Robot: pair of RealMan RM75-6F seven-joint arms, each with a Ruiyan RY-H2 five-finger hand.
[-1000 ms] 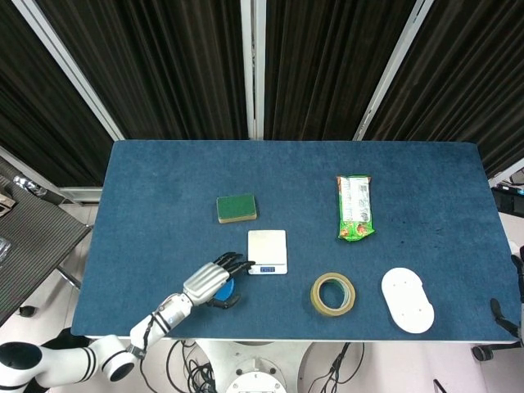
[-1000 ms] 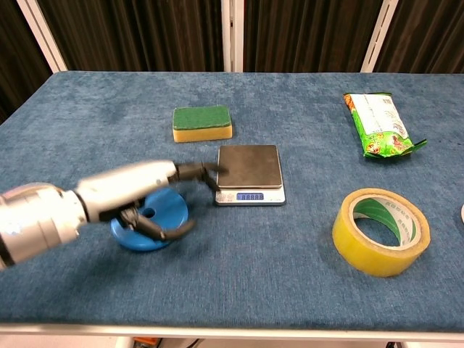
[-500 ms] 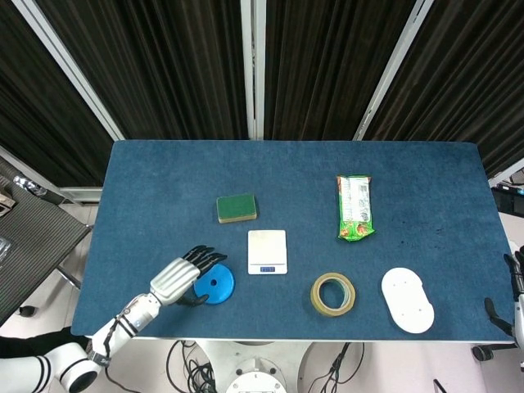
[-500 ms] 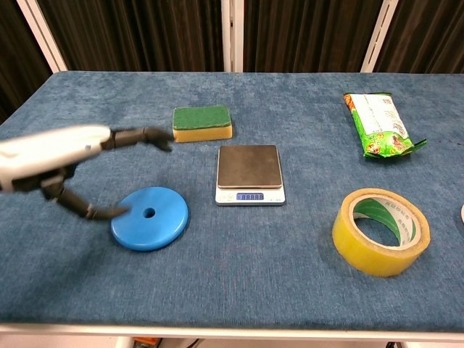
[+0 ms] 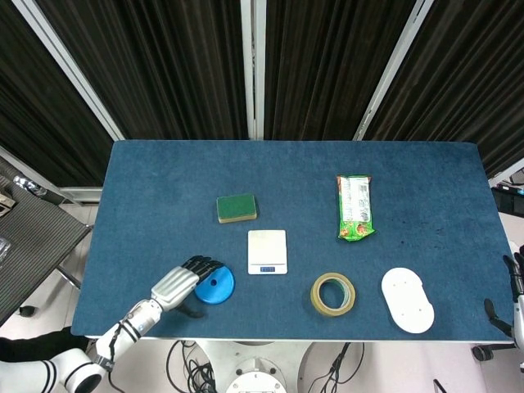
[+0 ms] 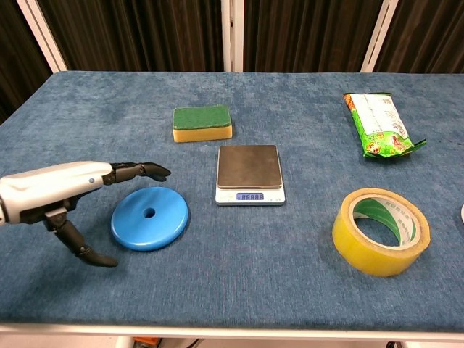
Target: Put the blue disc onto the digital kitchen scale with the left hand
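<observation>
The blue disc was left flat on the table, just left of the digital kitchen scale. The left hand was spread beside it, fingers apart, nothing gripped.

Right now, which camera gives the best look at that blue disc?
The chest view: the blue disc is large, close and fully clear, its centre hole plain, the left robot hand beside it. The head view shows it small from above, its left edge partly covered by that hand's fingers.

The left hand has a silver-grey shell, slim black fingers and a white forearm.
</observation>
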